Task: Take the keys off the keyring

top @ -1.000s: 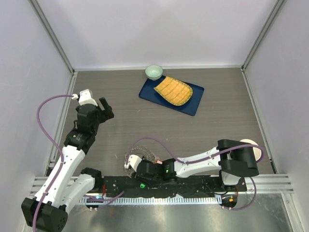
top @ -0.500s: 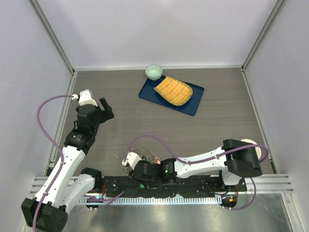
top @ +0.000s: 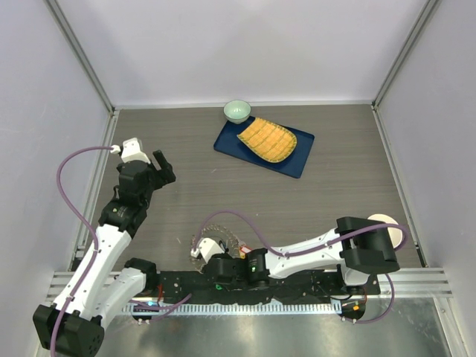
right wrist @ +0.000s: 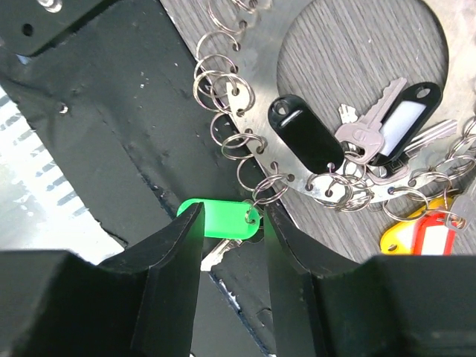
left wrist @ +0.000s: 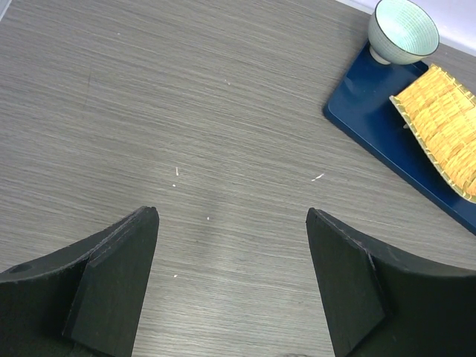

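Note:
The keyring (top: pixel 216 236) lies at the table's near edge, a flat metal band (right wrist: pixel 256 130) hung with small split rings, keys (right wrist: pixel 364 132) and plastic tags. A green tag (right wrist: pixel 223 219) with a silver key (right wrist: pixel 216 254) under it hangs off the band onto the black strip. My right gripper (right wrist: pixel 232 212) is partly open and straddles the green tag; its left fingertip overlaps the tag's end. It also shows in the top view (top: pixel 218 274). My left gripper (left wrist: pixel 232 216) is wide open and empty above bare table, far from the keyring (top: pixel 162 165).
A blue board (top: pixel 297 160) with a yellow woven mat (top: pixel 268 139) and a small pale bowl (top: pixel 237 111) are at the back. A black strip (top: pixel 297 286) runs along the near edge. A black tag (right wrist: pixel 305 134) and a yellow-red tag (right wrist: pixel 424 230) hang on the band.
My right gripper has shifted a little toward the near edge, onto the keyring's near side. The left arm has not moved.

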Action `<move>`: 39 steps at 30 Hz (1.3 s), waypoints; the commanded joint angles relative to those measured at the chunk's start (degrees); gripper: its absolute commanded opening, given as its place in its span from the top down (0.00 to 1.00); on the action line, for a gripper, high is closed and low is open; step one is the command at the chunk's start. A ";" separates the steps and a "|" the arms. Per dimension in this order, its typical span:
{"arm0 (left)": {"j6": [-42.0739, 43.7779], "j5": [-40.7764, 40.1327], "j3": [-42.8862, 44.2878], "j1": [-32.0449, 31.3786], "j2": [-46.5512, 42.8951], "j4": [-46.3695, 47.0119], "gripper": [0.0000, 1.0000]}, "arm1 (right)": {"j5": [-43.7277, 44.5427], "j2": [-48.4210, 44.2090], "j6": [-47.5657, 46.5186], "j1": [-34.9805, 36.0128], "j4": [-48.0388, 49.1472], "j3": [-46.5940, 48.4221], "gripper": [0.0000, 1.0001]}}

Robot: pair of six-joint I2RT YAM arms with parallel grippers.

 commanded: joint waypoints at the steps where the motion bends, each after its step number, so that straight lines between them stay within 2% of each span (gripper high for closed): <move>1: 0.68 -0.63 -0.14 0.28 -0.88 3.28 0.16 | 2.89 1.63 2.61 0.36 -1.52 2.13 0.59; 5: 0.51 -0.28 -0.23 0.20 -0.71 3.63 0.16 | 5.35 3.04 3.23 0.36 -4.43 4.06 0.61; 26: 1.38 0.86 -0.23 0.28 -1.14 3.81 0.16 | 5.80 4.19 5.51 0.45 -5.84 3.89 0.71; 29: 1.47 0.68 -0.49 0.28 -1.41 3.90 0.16 | 5.97 4.27 5.77 0.45 -5.49 3.71 0.76; 32: 1.91 0.86 -0.49 0.28 -1.67 4.07 0.16 | 6.32 4.19 5.86 0.45 -5.49 3.80 0.85; 34: 2.35 1.30 -0.23 0.28 -1.59 4.33 0.16 | 6.94 3.49 5.51 0.54 -5.66 3.89 0.99; 39: 7.00 4.81 1.00 0.28 -1.50 7.23 0.19 | 11.42 -1.87 0.95 0.36 -6.89 4.06 0.99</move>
